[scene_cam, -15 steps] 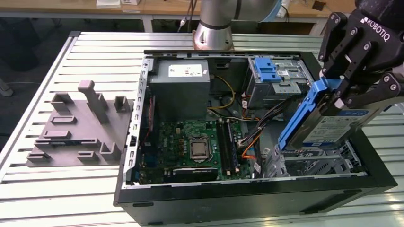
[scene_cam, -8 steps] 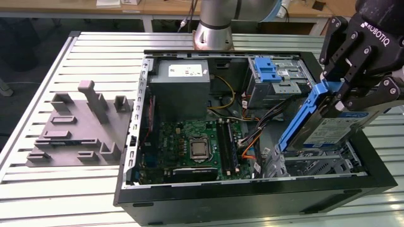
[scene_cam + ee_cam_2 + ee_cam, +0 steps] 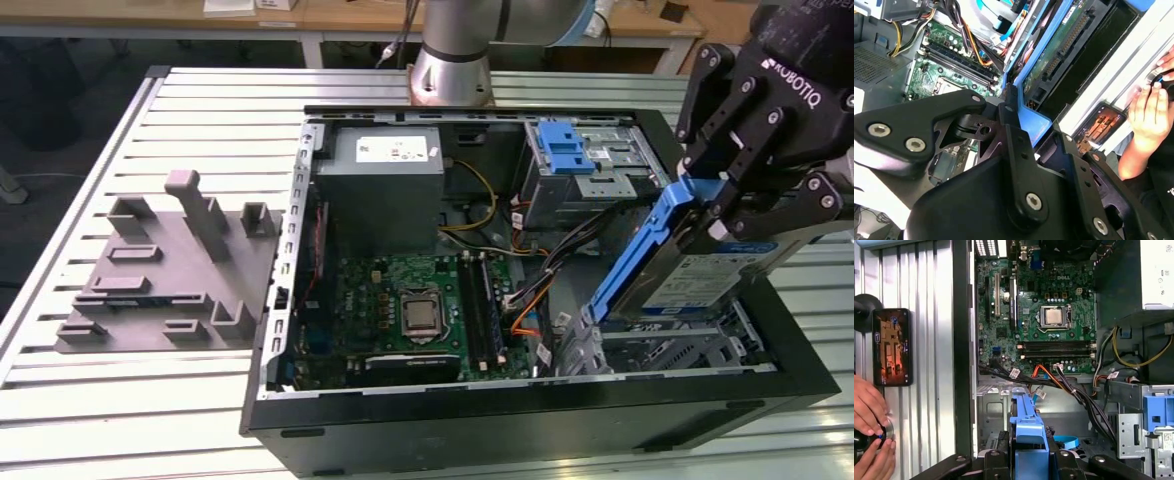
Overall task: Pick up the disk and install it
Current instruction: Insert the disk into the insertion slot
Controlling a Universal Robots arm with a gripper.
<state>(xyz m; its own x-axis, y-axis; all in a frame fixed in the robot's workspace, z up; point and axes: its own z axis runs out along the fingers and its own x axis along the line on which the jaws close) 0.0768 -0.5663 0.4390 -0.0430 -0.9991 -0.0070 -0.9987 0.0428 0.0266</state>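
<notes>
Claw [image 3: 727, 210] closed on the blue-bracketed disk [image 3: 701, 280] at right of the exterior view, held tilted, lower end down at the metal bay [image 3: 681, 350] in the lower-right corner of the open computer case [image 3: 534, 420]. Left of that, the green motherboard [image 3: 400, 300]; farther left on the tabletop [image 3: 107, 400], a grey fixture [image 3: 160, 275].

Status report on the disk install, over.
Gripper shut on disk. Disk tilted over drive cage in the case, not seated. Cables close beside it.

Silver disk [image 3: 667, 300] (blue bracket, blue-and-white label [image 3: 714, 272]), black gripper [image 3: 731, 222], green motherboard [image 3: 400, 310].
</notes>
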